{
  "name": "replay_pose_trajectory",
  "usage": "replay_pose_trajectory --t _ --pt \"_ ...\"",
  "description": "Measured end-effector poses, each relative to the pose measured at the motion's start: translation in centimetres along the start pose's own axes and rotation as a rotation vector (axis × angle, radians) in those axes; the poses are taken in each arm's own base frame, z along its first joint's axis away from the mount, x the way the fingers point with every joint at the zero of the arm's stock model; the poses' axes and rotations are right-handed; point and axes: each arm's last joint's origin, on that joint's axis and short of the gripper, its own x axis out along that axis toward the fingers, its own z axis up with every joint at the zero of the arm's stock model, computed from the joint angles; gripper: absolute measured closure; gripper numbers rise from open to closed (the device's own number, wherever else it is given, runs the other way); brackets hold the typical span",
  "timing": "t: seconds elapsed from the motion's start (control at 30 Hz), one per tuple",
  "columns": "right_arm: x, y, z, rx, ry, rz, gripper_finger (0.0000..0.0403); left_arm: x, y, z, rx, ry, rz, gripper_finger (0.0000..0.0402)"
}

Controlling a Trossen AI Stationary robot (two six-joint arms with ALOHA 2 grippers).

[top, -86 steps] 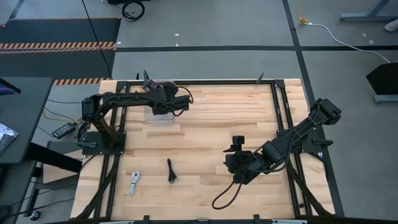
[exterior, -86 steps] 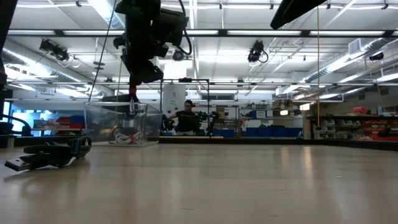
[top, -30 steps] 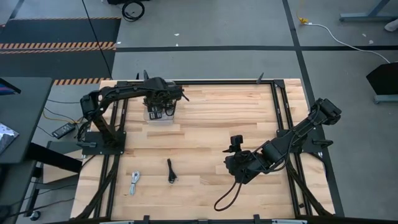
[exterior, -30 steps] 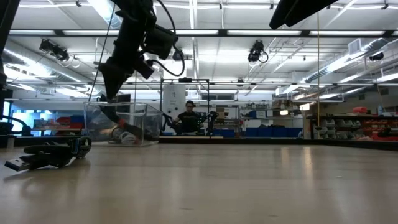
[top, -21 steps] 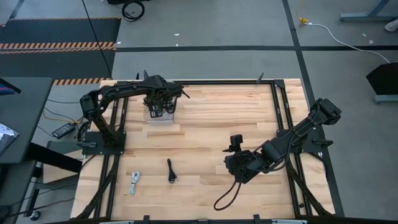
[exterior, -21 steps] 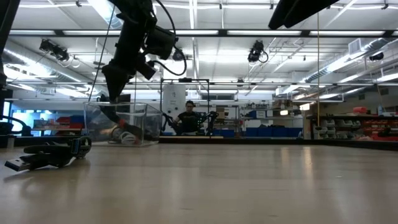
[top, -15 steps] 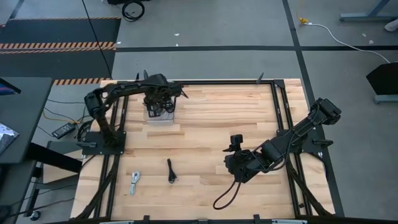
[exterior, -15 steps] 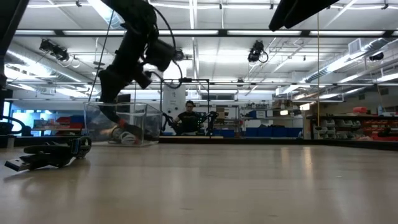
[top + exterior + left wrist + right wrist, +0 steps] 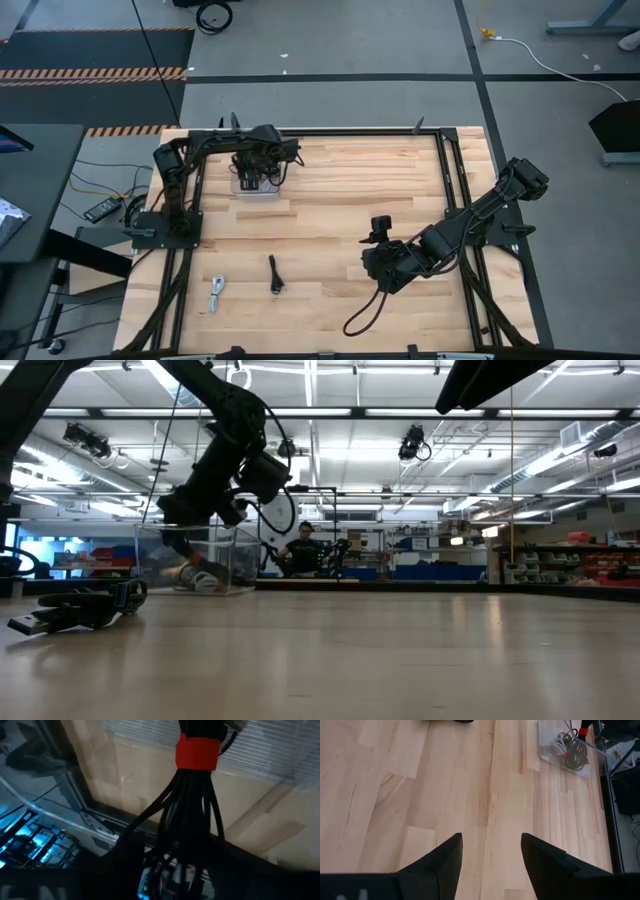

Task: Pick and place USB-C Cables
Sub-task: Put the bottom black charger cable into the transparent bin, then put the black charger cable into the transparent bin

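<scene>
High view: straight down over the whole counter. Low view: counter-level, facing the room (shares clear box). Wrist views: close, looking forward along each arm.

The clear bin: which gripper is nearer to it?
Left. The left gripper hangs over the clear bin at the table's far-left edge; the right gripper rests across the table, near the front.

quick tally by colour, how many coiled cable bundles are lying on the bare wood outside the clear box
black coiled cable bundle: 1
silvery-white coiled cable bundle: 1
total: 2
More bundles lie inside the clear plastic box, but they overlap too much to count.
</scene>
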Motion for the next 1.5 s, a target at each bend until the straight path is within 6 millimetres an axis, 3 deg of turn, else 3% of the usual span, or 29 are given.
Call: replay_pose_trajectory --t 0.27,0.63,0.77,0.93,1.3,1.5 --pt "0.0 0.0 0.0 -0.002 0.0 -0.001 0.0195 -0.7 -1.1 -0.6 -0.055 0.062 0.029 0.0373" --pt "0.0 0.0 0.0 0.0 -0.002 -0.004 0.0195 -3.6 -0.3 -1.1 -0.62 -0.012 0.052 0.0358" --pt "0.0 0.0 0.0 0.002 -0.004 -0.003 0.0195 -4.2 -0.2 -0.9 -0.656 -0.038 -0.048 0.036" --pt "0.0 0.0 0.0 0.001 -0.004 -0.002 0.0195 -4.2 -0.2 -0.7 -0.633 -0.048 -0.058 0.0321" --pt "0.0 0.0 0.0 0.001 -0.003 0.001 0.0195 -4.3 -0.4 -0.7 -0.572 -0.052 -0.08 0.0164" --pt "0.0 0.0 0.0 0.001 -0.002 0.001 0.0195 -5.0 -1.6 -0.6 -0.478 -0.067 -0.066 0.0131"
